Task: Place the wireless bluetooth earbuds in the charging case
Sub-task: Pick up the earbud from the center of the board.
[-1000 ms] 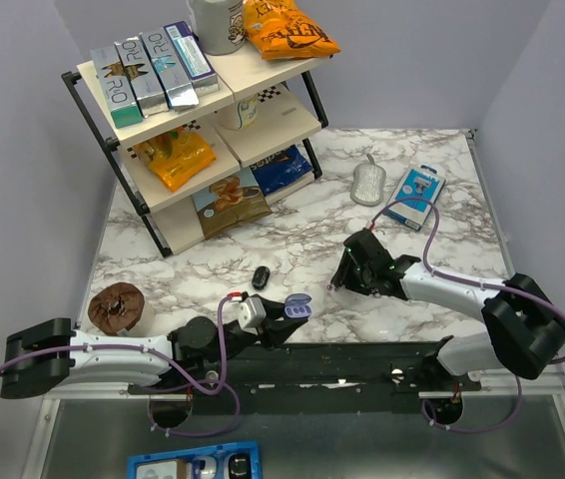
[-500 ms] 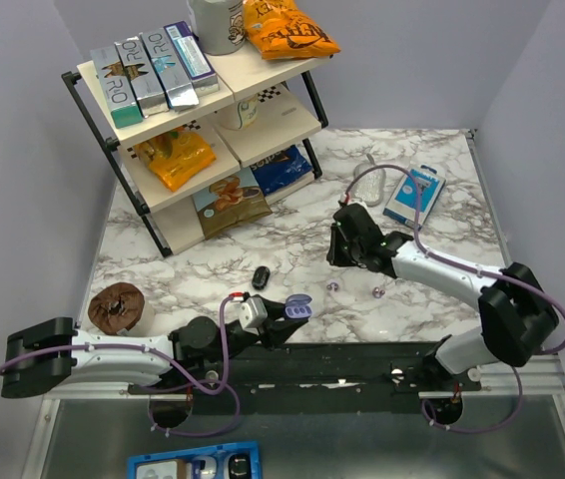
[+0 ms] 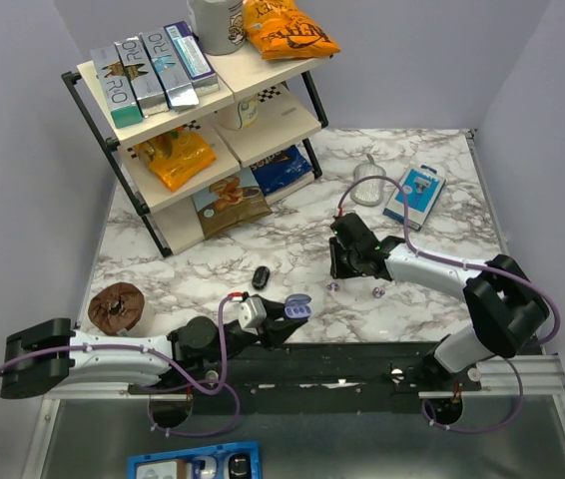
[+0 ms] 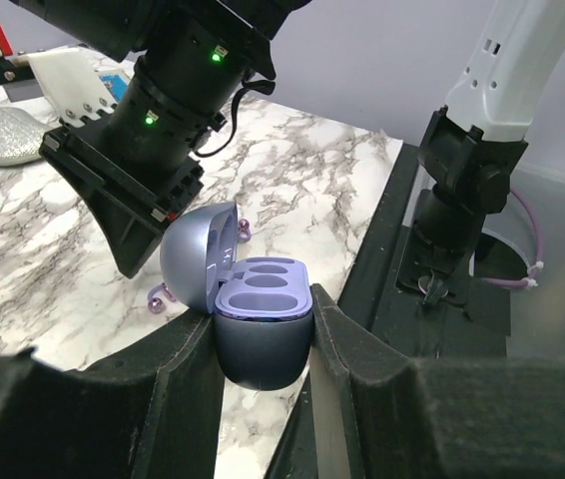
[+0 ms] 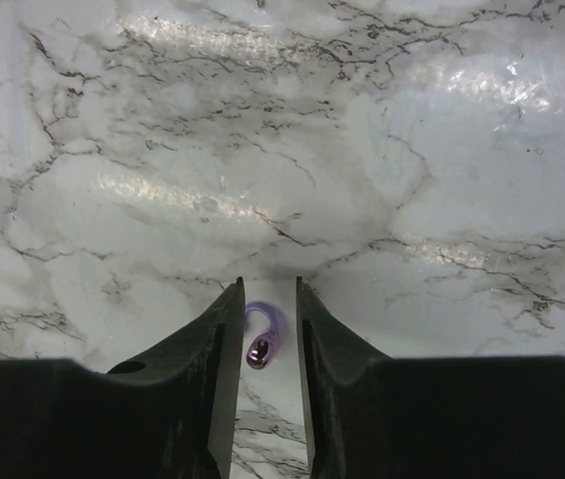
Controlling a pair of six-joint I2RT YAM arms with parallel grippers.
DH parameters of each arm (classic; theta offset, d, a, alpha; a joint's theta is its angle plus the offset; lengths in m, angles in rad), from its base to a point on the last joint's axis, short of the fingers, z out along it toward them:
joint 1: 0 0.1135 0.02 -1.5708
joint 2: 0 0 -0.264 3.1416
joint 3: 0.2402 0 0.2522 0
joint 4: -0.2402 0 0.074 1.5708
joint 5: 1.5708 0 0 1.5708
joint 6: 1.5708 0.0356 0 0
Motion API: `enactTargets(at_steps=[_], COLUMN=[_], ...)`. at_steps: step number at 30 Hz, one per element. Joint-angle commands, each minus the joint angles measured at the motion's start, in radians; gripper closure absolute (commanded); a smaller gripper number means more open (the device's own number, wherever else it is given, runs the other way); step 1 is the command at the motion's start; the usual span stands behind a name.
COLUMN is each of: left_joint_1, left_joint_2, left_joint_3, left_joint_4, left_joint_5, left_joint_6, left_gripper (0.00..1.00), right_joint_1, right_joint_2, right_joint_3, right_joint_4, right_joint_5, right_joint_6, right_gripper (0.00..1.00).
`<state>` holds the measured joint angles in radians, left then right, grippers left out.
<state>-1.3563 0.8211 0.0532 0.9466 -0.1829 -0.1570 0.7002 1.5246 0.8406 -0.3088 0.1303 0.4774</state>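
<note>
The right gripper point(image 5: 269, 289) is lowered over the marble table point(image 5: 412, 150) with its jaws parted only narrowly, and nothing is clamped between them. One small lilac earbud point(image 5: 262, 341), fitted with a curved hook, is seen lying on the marble in the gap between the two fingers, a little back from their tips. A thin strip of table is visible on either side of it, so no contact can be made out. A second earbud point(image 3: 376, 291) is found on the table just to the right of the first, outside the jaws. The charging case point(image 4: 261, 299), lilac with its lid tipped open and both sockets bare, is gripped firmly between the fingers of the left gripper point(image 4: 263, 349) and held near the table's front edge, well apart from both buds.
</note>
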Motion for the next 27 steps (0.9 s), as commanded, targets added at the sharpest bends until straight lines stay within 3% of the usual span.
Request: enactTargets(at_steps=[1,27], left_joint_1=[-0.006,-0.006], left_joint_2=[0.021,0.073], left_joint_3=[-0.119,-0.125], left_joint_4=[0.038,0.087], left_joint_5=[-0.004,-0.004], left_joint_6=[0.004,-0.009], left_gripper=[1.0,1.0], right_joint_1=[-0.004,0.012], right_joint_2=[0.008,-0.08], right_joint_3=[-0.047,-0.126], right_joint_4=[-0.003,0.04], right_joint_5=[-0.046,-0.123], right_joint_6=[-0.014,0.018], right_gripper=[0.63,0.59])
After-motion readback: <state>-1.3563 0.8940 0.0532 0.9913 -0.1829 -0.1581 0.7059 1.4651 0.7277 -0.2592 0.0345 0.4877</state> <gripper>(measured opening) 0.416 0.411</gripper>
